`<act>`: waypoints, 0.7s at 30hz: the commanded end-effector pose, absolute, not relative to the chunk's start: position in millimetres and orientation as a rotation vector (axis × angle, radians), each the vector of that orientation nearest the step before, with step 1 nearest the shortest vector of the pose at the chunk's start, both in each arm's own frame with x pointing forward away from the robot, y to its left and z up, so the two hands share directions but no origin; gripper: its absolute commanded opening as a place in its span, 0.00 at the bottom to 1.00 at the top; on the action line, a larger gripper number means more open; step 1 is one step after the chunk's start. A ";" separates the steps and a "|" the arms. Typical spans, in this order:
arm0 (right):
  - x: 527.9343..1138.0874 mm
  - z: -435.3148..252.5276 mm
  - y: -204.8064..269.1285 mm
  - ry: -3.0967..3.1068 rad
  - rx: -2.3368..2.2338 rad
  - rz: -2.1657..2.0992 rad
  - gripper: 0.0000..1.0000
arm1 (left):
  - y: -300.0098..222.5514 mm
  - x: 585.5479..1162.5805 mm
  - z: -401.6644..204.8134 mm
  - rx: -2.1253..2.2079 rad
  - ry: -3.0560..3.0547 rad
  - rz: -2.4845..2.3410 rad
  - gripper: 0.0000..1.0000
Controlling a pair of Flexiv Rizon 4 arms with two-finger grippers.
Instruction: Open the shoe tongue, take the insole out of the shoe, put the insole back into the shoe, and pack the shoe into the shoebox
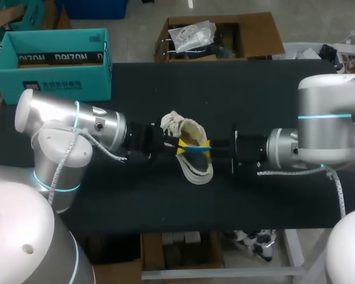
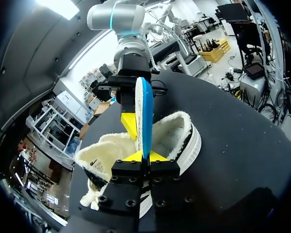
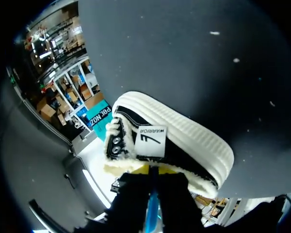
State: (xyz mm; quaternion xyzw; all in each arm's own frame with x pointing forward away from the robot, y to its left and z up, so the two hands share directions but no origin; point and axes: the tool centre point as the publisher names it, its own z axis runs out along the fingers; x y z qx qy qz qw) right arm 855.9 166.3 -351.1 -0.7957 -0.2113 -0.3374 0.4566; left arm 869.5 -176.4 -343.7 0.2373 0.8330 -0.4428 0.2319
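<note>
Two robot arms meet at the middle of the black table (image 1: 254, 100), with a blue-and-white insole (image 2: 144, 111) pinched between them above a fleece-lined shoe (image 1: 189, 131). The left gripper (image 2: 146, 156) is closed to a narrow gap, its yellow tips clamped on either face of the insole's near end. The right gripper (image 3: 154, 171) comes in from the opposite side and appears to be nipped just as tightly on the far end. The insole stands on edge, clear of the shoe's lining and directly over its opening. The shoe rests on the table beneath both grippers, its ribbed white sole turned toward the near edge. The teal shoebox (image 1: 56, 83) waits with its top open at the far left corner, well apart from the action.

The insole looks fully out, so the step in hand is most likely getting it back inside. Doing that well probably means one gripper lets go so the other can turn the insole flat, then leads it in toe first at a shallow angle. The soft collar could catch the insole's edge, and nothing pins the shoe, so a hard push may simply slide it. The freed gripper would do best bracing the heel.
</note>
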 end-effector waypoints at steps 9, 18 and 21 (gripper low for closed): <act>871.4 -365.5 171.2 -0.538 -2.000 -0.808 0.00 | -182.4 877.1 -355.0 0.622 2.293 -1.213 0.29; 869.5 -365.9 169.3 -0.532 -2.013 -0.813 0.00 | -182.1 868.2 -341.6 0.630 2.241 -1.252 0.33; 869.1 -365.9 168.6 -0.528 -2.017 -0.814 0.00 | -182.9 866.7 -337.7 0.640 2.228 -1.259 0.04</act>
